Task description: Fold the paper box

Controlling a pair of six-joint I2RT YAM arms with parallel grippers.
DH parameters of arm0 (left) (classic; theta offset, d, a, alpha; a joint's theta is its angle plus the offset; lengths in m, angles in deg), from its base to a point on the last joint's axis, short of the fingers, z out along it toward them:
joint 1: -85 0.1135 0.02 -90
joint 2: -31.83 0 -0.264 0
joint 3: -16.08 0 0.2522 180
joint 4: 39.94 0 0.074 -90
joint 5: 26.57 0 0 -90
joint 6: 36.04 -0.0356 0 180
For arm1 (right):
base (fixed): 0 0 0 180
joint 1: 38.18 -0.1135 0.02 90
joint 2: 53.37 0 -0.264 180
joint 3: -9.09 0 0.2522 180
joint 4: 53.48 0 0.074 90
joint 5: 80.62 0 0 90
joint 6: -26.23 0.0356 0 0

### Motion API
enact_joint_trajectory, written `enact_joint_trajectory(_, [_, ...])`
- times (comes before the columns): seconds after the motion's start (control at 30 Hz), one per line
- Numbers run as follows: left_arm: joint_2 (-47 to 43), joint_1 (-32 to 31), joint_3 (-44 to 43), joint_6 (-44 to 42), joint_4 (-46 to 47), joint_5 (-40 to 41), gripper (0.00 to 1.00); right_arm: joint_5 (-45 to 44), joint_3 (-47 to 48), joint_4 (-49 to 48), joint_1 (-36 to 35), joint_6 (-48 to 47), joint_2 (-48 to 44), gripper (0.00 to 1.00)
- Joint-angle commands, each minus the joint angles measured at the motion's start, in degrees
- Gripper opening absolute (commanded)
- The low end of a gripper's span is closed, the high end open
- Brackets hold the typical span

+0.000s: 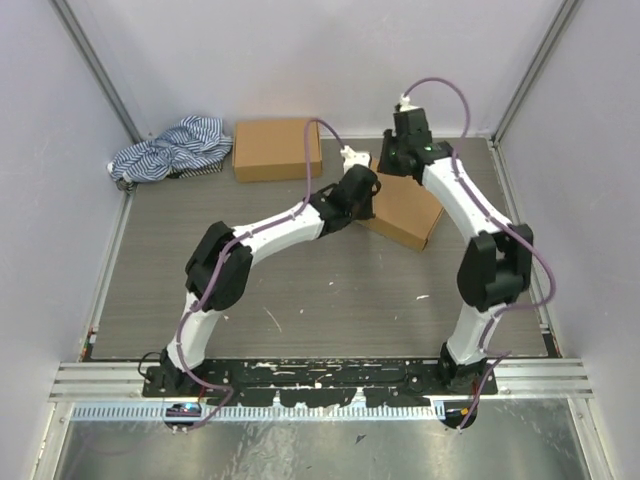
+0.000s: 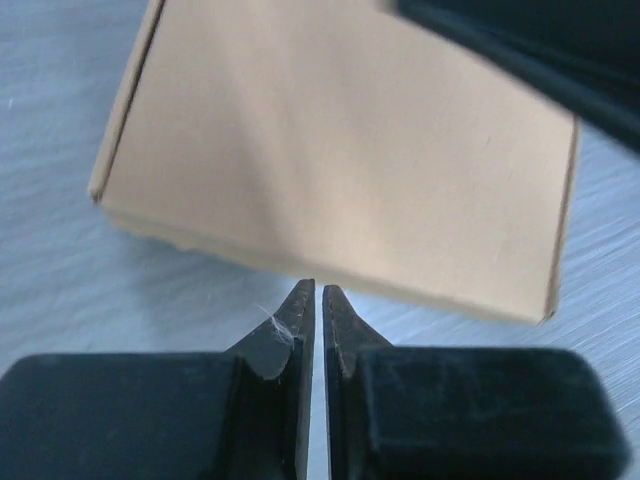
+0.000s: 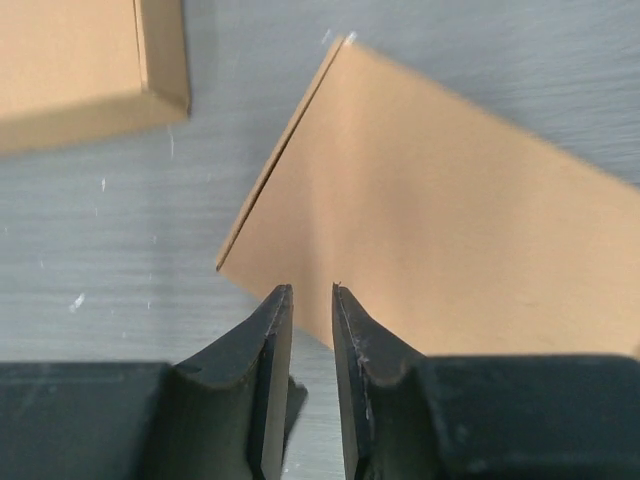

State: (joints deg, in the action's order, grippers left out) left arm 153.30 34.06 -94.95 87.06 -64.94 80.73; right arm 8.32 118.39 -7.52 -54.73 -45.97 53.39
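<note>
Since the paper box (image 1: 405, 215) already looks closed up, lying skewed right of centre toward the far side, I'd guess folding is at its last step; left gripper (image 2: 318, 290) is shut and right gripper (image 3: 311, 290) is cracked apart, both holding nothing, so next is backing off without nudging it. Grey wood-grain table (image 1: 300, 290), pale walls (image 1: 300, 60), second box (image 1: 277, 149) and striped cloth (image 1: 170, 148) far left
</note>
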Motion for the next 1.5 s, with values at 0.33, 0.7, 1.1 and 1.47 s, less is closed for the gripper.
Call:
enact_joint_trajectory(0.33, [-30.70,8.31,21.18,1.64,-13.57,-3.95,0.17,-10.80,-37.63,0.78,10.17,17.06,-35.43,0.01])
enact_joint_trajectory(0.7, [-59.41,8.60,32.34,-4.72,-32.22,6.14,0.35,-26.21,-42.49,3.76,11.25,25.94,-33.90,0.02])
enact_joint_trajectory(1.1, [-74.14,8.58,42.46,-9.33,-40.91,12.04,0.38,-22.49,-27.55,-7.42,11.63,21.75,-7.36,0.01])
enact_joint_trajectory(1.47, [-80.22,8.60,45.67,-8.97,-42.04,12.93,0.39,-23.33,1.94,-13.36,11.63,16.47,13.22,0.01])
